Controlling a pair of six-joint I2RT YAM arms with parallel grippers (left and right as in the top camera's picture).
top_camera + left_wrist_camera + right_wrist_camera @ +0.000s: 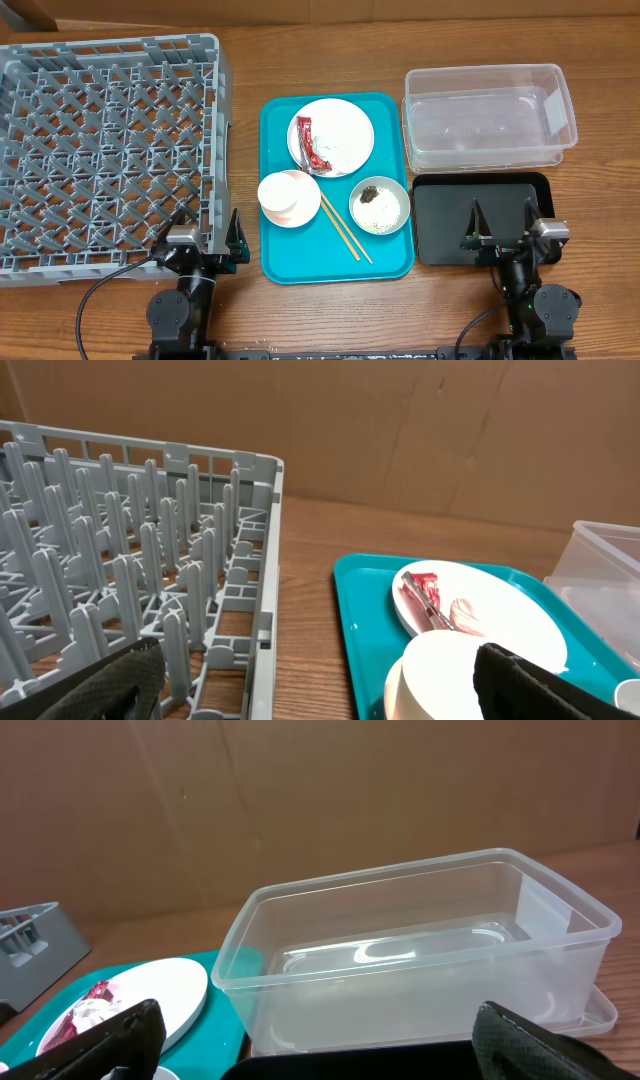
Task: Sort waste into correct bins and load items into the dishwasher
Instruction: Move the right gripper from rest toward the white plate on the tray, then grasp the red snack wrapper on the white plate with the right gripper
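The teal tray [272,230] holds a white plate [345,125] with a red wrapper [311,143] and a small crumpled tissue [327,152]. It also holds a pale pink cup [288,197] with a small white cup seemingly nested in it, a bowl [392,212] with a brown lump [371,194] and rice, and two chopsticks [345,230]. The grey dish rack [110,150] stands at left. The clear tub [490,117] and black tray [450,235] are at right. My left gripper [205,228] is open by the rack's near right corner. My right gripper [503,222] is open over the black tray.
The left wrist view shows the rack [130,560], teal tray [360,620], plate [510,610], wrapper [425,595] and cup [435,675]. The right wrist view shows the tub [420,950], the black tray's edge [350,1067] and the plate [160,990]. A cardboard wall stands behind.
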